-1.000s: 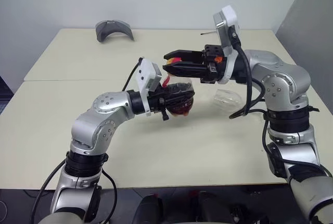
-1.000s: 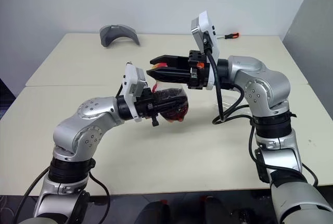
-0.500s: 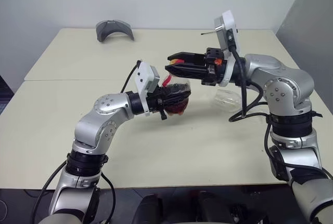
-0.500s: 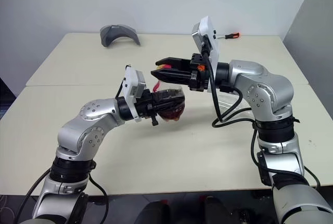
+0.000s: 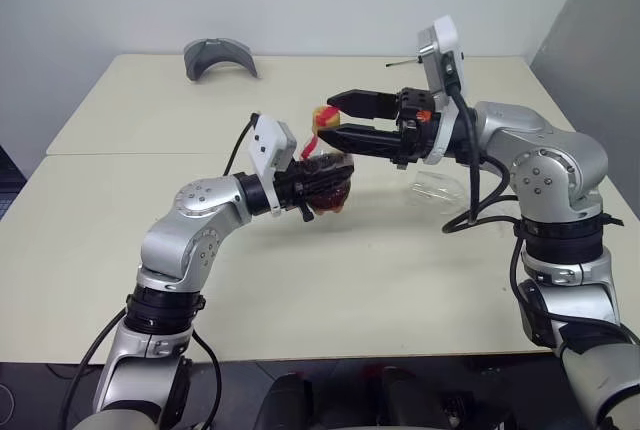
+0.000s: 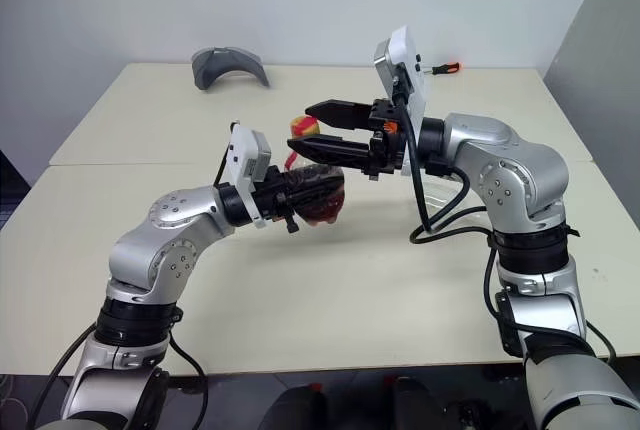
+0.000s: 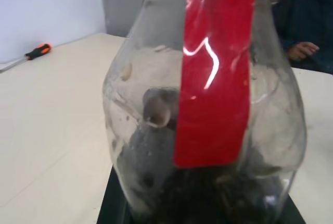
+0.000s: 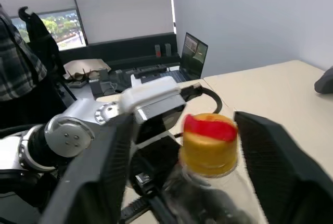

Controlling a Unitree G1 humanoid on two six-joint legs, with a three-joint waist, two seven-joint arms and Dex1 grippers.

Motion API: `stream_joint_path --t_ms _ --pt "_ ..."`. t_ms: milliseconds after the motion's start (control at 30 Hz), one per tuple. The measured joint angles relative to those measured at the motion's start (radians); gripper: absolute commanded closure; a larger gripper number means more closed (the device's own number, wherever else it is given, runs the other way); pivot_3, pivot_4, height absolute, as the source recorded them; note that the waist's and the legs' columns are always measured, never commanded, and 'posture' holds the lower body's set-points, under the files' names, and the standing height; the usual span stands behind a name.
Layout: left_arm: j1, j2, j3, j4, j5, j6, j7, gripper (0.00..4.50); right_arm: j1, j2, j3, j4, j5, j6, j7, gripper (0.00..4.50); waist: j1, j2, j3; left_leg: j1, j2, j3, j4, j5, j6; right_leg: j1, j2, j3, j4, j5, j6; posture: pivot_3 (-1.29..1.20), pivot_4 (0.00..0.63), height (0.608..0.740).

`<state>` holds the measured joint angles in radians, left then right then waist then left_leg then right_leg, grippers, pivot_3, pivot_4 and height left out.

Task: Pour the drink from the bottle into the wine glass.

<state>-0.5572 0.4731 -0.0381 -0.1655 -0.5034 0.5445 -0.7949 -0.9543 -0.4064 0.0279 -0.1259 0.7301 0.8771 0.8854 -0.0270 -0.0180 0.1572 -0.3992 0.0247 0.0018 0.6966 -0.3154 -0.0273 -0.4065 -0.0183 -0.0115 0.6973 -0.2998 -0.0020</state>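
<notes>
A pale cream table (image 5: 120,250) fills the centre of the head views, with a plain grey-white wall behind it. At the upper left of the frame a grey curved object (image 5: 219,56) rests near the table's far edge.

Left of centre, my left gripper (image 5: 322,184) is clamped around the body of the bottle (image 5: 325,175), holding it above the table surface. The bottle is tilted, its neck rising toward the upper centre of the frame. The drink (image 5: 328,196), dark reddish-brown, sits in the lower part of the bottle body. A red label strip (image 7: 216,67) runs along the bottle's side in the left wrist view.

At centre, the yellow cap (image 8: 209,147) is on the bottle neck. My right gripper (image 5: 338,118) reaches in from the right with its two black fingers (image 8: 281,156) spread wide, one on each side of the cap and apart from it.

Right of centre, the wine glass (image 5: 435,190) lies on its side on the table, partly hidden behind my right forearm. At the upper right, a screwdriver with an orange handle (image 6: 440,69) lies near the far table edge
</notes>
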Motion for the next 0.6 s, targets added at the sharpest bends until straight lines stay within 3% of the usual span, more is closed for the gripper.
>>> stream_joint_path --t_ms 333,600 --pt "0.0 0.003 0.007 0.02 0.005 -0.007 0.0 3.55 0.004 -0.022 -0.004 -0.03 -0.027 -0.008 -0.048 0.08 0.0 0.0 0.0 0.0 0.0 0.0 0.0 0.0 0.0 0.0 0.0 0.0 0.0 0.0 0.0 0.0 0.15 0.74" --pt "-0.065 -0.005 0.008 0.099 0.035 -0.025 0.017 3.56 0.023 0.073 0.038 -0.044 -0.105 -0.051 -0.178 0.03 0.0 0.0 0.0 0.0 0.0 0.0 0.0 0.001 -0.001 0.0 0.0 0.0 0.0 0.0 0.0 0.0 0.15 0.74"
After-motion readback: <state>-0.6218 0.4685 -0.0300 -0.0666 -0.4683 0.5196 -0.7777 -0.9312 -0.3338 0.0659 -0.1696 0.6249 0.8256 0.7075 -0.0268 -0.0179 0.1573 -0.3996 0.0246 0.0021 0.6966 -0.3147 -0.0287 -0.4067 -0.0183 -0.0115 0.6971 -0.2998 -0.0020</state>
